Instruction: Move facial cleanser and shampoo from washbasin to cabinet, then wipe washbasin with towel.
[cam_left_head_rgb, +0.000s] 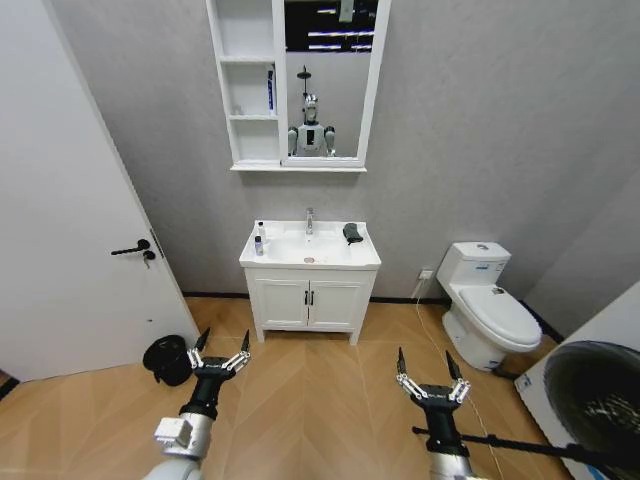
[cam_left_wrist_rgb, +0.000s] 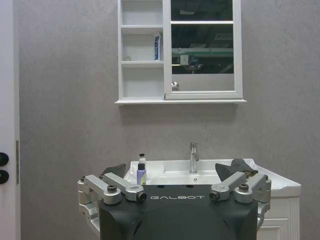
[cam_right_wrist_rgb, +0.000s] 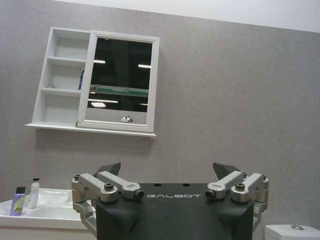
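Both sets of fingers are spread wide and hold nothing: the left gripper (cam_left_head_rgb: 219, 352) and right gripper (cam_left_head_rgb: 431, 377) point forward, held higher than the basin top, well short of the washbasin (cam_left_head_rgb: 310, 250). Two small bottles (cam_left_head_rgb: 259, 240) stand at the basin's left edge, the towel (cam_left_head_rgb: 353, 233) at its right. The cabinet (cam_left_head_rgb: 250, 85) hangs above.
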